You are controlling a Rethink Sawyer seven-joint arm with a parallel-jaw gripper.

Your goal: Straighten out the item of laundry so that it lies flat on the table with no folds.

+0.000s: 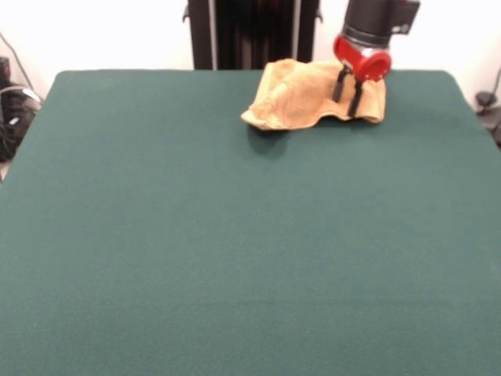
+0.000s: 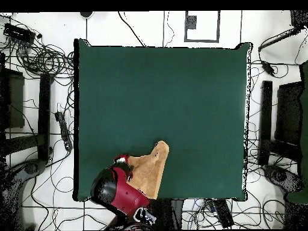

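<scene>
- Green bench [image 1: 235, 235]: mostly bare; work sits at edge nearest pedestal.
- Towel [image 1: 301, 98]: bunched, ridged, by that edge, so not flat yet.
- Gripper [image 1: 348, 98]: jaws spread slightly, tips down on towel's end, prob. leaving cloth and moving off without it.

Tangled black cables [image 2: 42, 57] on white floor, overhead view's upper left. Dark equipment stand [image 2: 274, 129] at right side. Dark-framed white rectangle [image 2: 201, 25] on floor at top, right of centre. More cables [image 1: 12, 110] at front view's left edge
</scene>
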